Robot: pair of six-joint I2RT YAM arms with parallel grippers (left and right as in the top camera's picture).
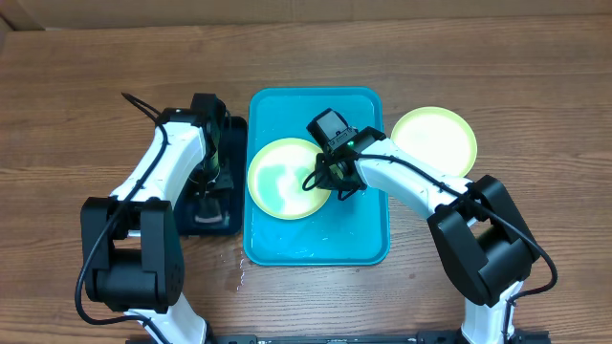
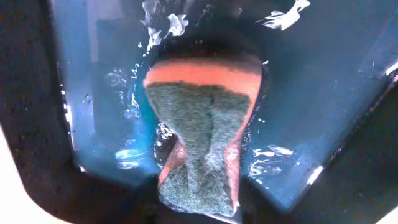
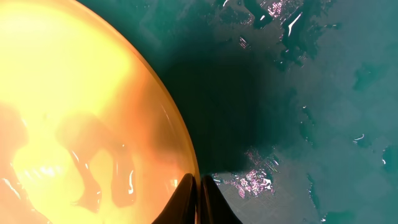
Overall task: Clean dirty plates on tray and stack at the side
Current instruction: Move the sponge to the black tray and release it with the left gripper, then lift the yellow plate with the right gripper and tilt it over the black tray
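A yellow-green plate (image 1: pixel 277 182) lies on the left half of the turquoise tray (image 1: pixel 368 229), wet and streaked. My right gripper (image 1: pixel 335 180) is shut on its right rim. In the right wrist view the two dark fingertips (image 3: pixel 186 194) pinch the plate (image 3: pixel 74 112) at its edge, over the wet tray floor (image 3: pixel 311 93). A second yellow-green plate (image 1: pixel 433 141) rests on the table to the right of the tray. My left gripper (image 1: pixel 212 180) hangs over a black tray, with an orange and green sponge (image 2: pixel 202 124) lying between its jaws (image 2: pixel 199 214). Darkness hides its fingers there.
The narrow black tray (image 1: pixel 229 218) stands just left of the turquoise tray, and its floor (image 2: pixel 311 93) is wet. Water drops lie on the wooden table (image 1: pixel 76 115) near the turquoise tray's front left corner.
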